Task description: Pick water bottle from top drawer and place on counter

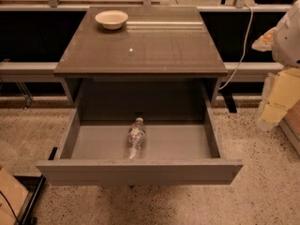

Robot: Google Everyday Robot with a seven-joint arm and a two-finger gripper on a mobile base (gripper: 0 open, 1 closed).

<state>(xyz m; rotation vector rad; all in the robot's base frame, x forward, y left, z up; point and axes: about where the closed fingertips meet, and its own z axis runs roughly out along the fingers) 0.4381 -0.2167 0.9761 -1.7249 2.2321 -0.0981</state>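
- The gripper [274, 108] hangs at the far right edge of the view, well to the right of the top drawer [140, 171] and outside its right side wall. It holds nothing, and it is fully open.
- The drawer is pulled fully out, its front panel nearest the camera. Open floor lies on either side of the water bottle [136, 140], and nothing covers the drawer from above in front of the counter's lip.
- The counter [154, 48] sits above and behind the drawer. A cream bowl [111, 19] stands at its back-left corner.
- A white cable [242, 43] hangs behind the drawer's right side, beyond the cabinet.
- A piece of cardboard [10, 191] lies on the speckled floor [262, 196] left of the drawer's front.
- The bottle lies on its side on the drawer floor, about mid-width. Its long axis runs front to back, with the white cap toward the rear wall and the base near the front panel.
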